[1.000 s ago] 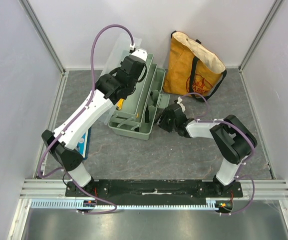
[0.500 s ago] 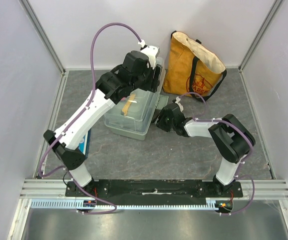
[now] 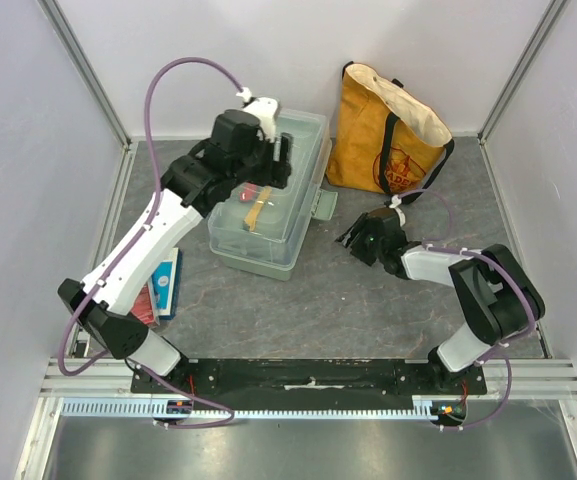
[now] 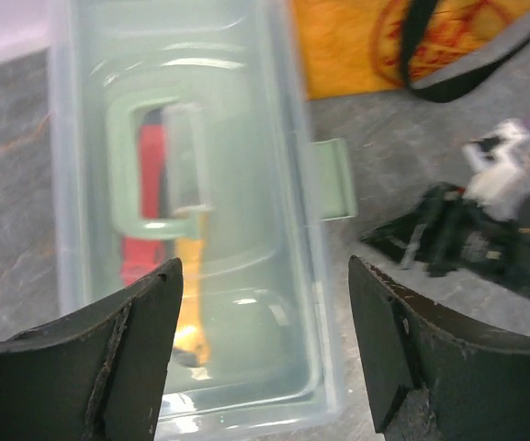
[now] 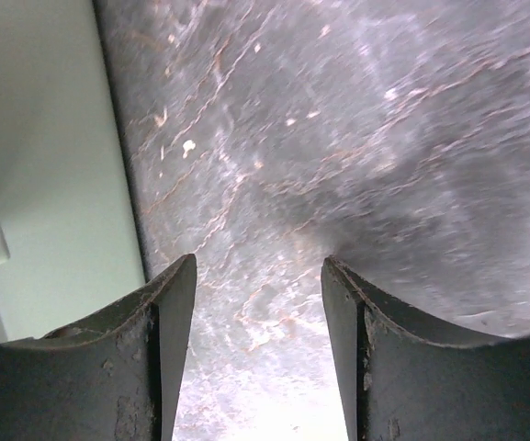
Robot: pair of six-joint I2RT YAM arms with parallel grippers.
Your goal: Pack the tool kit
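The pale green toolbox (image 3: pixel 268 222) stands at the table's middle back with its clear lid (image 4: pixel 246 110) down. Through the lid I see the green handle (image 4: pixel 159 165), a red-handled tool (image 4: pixel 150 197) and a yellow-handled tool (image 4: pixel 191 303). My left gripper (image 3: pixel 273 152) hovers over the box's far end, open, nothing between its fingers (image 4: pixel 265 271). My right gripper (image 3: pixel 355 238) sits low over the table, just right of the box and its side latch (image 4: pixel 333 179), open and empty (image 5: pixel 258 266). The box's green wall (image 5: pixel 44 184) fills the left of the right wrist view.
A mustard-yellow tote bag (image 3: pixel 388 130) stands behind and right of the box. Flat red and blue packets (image 3: pixel 163 285) lie at the left under my left arm. Grey walls with metal posts enclose the table on three sides.
The lid has come down over the opened-out box. My left gripper has let go and opened. My right gripper has drawn back to the right and opened wider.
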